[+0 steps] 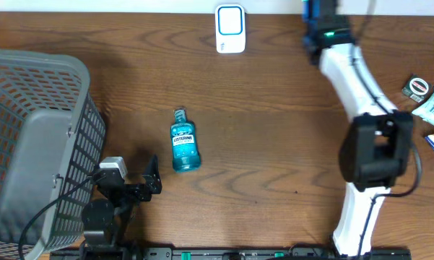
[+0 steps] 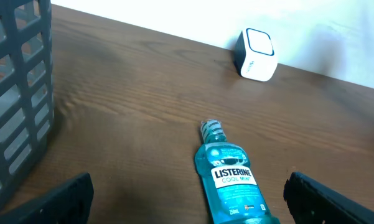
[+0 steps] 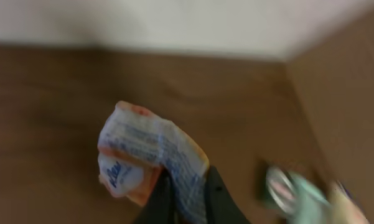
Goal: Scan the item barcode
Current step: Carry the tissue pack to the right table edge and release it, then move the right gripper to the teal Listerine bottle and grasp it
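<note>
Pinching blurred packet (image 3: 146, 152), rt pincer (image 3: 187, 182), bottle (image 2: 233, 183) base cropped

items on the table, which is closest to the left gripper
The blue Listerine bottle, just ahead of the left gripper; the small packets sit far off at the right edge.

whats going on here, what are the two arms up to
The right fingers are shut on a small white, orange and blue packet, seemingly held above the wooden table; that view is blurred. The left fingers stand wide open and empty, facing a Listerine Cool Mint bottle that lies on its side beside the grey basket. The white scanner sits at the far edge with nothing in front of it yet.
</note>
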### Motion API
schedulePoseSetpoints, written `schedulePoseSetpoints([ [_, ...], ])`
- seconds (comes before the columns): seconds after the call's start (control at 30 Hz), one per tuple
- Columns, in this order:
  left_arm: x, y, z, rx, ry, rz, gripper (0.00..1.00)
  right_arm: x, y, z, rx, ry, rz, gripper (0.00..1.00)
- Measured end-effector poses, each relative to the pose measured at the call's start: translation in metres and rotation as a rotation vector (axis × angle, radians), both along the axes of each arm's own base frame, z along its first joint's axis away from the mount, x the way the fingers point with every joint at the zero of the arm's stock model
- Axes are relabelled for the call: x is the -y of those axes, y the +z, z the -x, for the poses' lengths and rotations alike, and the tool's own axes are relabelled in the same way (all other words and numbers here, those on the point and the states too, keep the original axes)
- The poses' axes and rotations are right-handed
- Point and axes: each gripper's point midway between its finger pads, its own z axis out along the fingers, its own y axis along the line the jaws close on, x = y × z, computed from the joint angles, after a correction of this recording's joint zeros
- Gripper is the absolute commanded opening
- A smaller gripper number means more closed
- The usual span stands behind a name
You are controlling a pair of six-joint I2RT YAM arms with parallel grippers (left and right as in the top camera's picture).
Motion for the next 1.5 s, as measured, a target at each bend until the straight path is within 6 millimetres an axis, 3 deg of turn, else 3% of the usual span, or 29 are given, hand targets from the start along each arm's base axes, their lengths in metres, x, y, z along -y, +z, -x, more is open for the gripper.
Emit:
schedulePoseSetpoints([
  [0.17, 0.000, 0.000, 0.000, 0.000, 0.000, 0.000, 0.98, 0.100, -0.027, 0.047, -0.118, -0.218, -0.023, 0.01],
  [0.33, 0.000, 0.000, 0.000, 0.000, 0.000, 0.000, 0.98, 0.171, -0.058, 0.091, -0.146, -0.387, -0.155, 0.01],
  [0.4, 0.000, 0.000, 0.000, 0.000, 0.000, 0.000, 0.98, 0.190, -0.070, 0.107, -0.160, -0.433, -0.209, 0.03],
  [0.43, 0.000, 0.000, 0.000, 0.000, 0.000, 0.000, 0.98, 0.197, -0.073, 0.114, -0.162, -0.451, -0.234, 0.13],
  [0.47, 0.000, 0.000, 0.000, 0.000, 0.000, 0.000, 0.98, 0.205, -0.076, 0.120, -0.162, -0.468, -0.255, 0.35],
  [0.5, 0.000, 0.000, 0.000, 0.000, 0.000, 0.000, 0.98, 0.212, -0.078, 0.125, -0.155, -0.488, -0.274, 0.70],
  [0.53, 0.000, 0.000, 0.000, 0.000, 0.000, 0.000, 0.98, 0.217, -0.079, 0.128, -0.154, -0.498, -0.286, 0.94],
  [0.57, 0.000, 0.000, 0.000, 0.000, 0.000, 0.000, 0.98, 0.221, -0.080, 0.131, -0.152, -0.508, -0.297, 0.99],
  [0.77, 0.000, 0.000, 0.000, 0.000, 0.000, 0.000, 0.98, 0.209, -0.081, 0.124, -0.134, -0.464, -0.377, 0.99],
  [0.9, 0.000, 0.000, 0.000, 0.000, 0.000, 0.000, 0.98, 0.174, -0.051, 0.104, -0.040, -0.371, -0.494, 0.99],
  [1.0, 0.000, 0.000, 0.000, 0.000, 0.000, 0.000, 0.98, 0.125, 0.000, 0.081, 0.093, -0.239, -0.629, 0.99],
  [1.07, 0.000, 0.000, 0.000, 0.000, 0.000, 0.000, 0.98, 0.080, 0.039, 0.068, 0.170, -0.108, -0.731, 0.99],
  [1.1, 0.000, 0.000, 0.000, 0.000, 0.000, 0.000, 0.98, 0.063, 0.051, 0.065, 0.189, -0.059, -0.765, 0.99],
  [1.2, 0.000, 0.000, 0.000, 0.000, 0.000, 0.000, 0.98, -0.021, 0.082, 0.057, 0.185, 0.176, -0.934, 0.99],
  [1.37, 0.000, 0.000, 0.000, 0.000, 0.000, 0.000, 0.98, -0.142, 0.072, 0.066, 0.012, 0.432, -1.125, 0.99],
  [1.5, 0.000, 0.000, 0.000, 0.000, 0.000, 0.000, 0.98, -0.244, 0.039, 0.086, -0.179, 0.597, -1.165, 0.99],
])
